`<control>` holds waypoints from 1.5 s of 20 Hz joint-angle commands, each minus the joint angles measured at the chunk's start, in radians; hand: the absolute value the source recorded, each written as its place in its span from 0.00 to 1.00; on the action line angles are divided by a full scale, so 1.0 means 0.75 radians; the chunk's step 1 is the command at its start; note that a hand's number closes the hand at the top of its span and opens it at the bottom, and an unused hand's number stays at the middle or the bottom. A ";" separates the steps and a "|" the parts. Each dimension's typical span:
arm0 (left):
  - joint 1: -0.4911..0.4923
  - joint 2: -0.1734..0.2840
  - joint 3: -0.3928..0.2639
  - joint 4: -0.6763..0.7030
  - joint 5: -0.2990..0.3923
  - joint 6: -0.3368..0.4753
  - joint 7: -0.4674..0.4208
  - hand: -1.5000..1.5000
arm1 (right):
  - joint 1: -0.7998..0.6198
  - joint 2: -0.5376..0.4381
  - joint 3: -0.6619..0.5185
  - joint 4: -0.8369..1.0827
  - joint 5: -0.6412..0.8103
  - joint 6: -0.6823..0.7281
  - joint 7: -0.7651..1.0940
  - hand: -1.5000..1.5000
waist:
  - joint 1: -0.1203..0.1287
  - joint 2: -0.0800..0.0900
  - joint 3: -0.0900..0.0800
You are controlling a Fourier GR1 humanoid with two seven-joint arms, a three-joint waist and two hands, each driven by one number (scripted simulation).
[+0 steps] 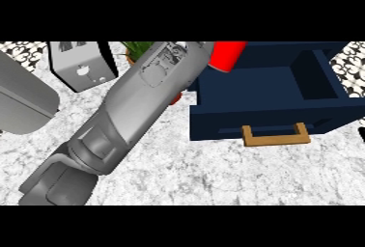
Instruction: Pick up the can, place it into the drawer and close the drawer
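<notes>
The red can is above the open navy drawer with its wooden handle. A grey forearm reaches toward it. The hand is hidden, so its state cannot be told. A toaster stands at the far left.

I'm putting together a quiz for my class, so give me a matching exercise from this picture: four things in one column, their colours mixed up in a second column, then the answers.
Things:
1. can
2. drawer
3. drawer handle
4. toaster

Colours:
A. light brown
B. silver grey
C. red
D. dark blue

Pairs: 1-C, 2-D, 3-A, 4-B
</notes>
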 commanded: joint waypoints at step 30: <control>-0.036 0.000 -0.419 0.386 0.301 0.222 -0.272 0.00 | -0.198 -0.043 0.038 0.044 0.030 -0.026 0.051 0.00 | -0.118 0.031 0.002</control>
